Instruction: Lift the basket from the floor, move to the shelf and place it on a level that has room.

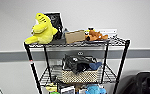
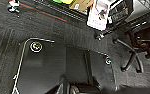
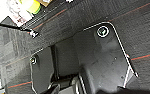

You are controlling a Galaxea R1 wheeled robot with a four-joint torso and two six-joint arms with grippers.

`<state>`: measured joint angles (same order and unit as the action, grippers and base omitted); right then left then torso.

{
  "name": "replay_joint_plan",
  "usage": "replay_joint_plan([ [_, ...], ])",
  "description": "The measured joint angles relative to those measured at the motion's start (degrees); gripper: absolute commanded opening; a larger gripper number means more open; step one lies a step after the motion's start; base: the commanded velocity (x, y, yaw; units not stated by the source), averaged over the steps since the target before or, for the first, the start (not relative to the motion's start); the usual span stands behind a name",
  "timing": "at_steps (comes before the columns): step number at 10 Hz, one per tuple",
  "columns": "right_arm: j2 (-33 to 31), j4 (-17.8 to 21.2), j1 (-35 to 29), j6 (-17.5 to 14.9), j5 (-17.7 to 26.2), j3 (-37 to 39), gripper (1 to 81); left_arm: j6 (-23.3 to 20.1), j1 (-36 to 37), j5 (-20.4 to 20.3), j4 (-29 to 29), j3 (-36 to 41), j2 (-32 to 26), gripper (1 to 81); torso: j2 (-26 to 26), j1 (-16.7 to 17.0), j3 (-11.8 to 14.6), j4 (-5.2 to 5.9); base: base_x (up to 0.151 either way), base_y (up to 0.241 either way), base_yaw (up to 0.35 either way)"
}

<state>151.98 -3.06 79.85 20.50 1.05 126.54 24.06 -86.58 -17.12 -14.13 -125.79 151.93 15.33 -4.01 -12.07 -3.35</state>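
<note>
The tan woven basket (image 1: 79, 75) stands on the second-from-top wire level (image 1: 108, 75) of the black wire shelf (image 1: 123, 57), roughly centred between the posts. Black bag-like stuff (image 1: 76, 63) and a blue item (image 1: 95, 65) stick out of its top. Nothing touches the basket in the head view. Both wrist views look down past the robot's dark plate onto dark carpet by the shelf's foot, where one small shelf wheel (image 3: 34, 33) rests.
The top tier carries a yellow plush toy (image 1: 42, 28), a brown cardboard box (image 1: 74, 36) and an orange toy (image 1: 96, 35). Lower tiers are cluttered, with a white package (image 2: 98, 11). A black bag (image 1: 141, 83) sits right of the shelf, a chair base (image 2: 131, 58) nearby.
</note>
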Motion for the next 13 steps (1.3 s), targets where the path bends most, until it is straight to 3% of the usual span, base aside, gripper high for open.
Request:
replay_joint_plan([
  [9, 17.7, -4.3, 3.5, -0.1, 0.2, 27.4, 81.1, 0.0, -0.3, 5.5, -0.3, -14.4, 9.8, 81.1, 0.0, 0.0, 0.0, 0.00, 0.000, 0.000, 0.000],
  [13, 20.7, -5.8, 5.2, -0.3, 0.1, 29.5, 81.1, 0.0, -0.3, 6.5, -0.3, -21.7, 14.5, 81.1, 0.0, 0.0, 0.0, 0.00, 0.000, 0.000, 0.000],
])
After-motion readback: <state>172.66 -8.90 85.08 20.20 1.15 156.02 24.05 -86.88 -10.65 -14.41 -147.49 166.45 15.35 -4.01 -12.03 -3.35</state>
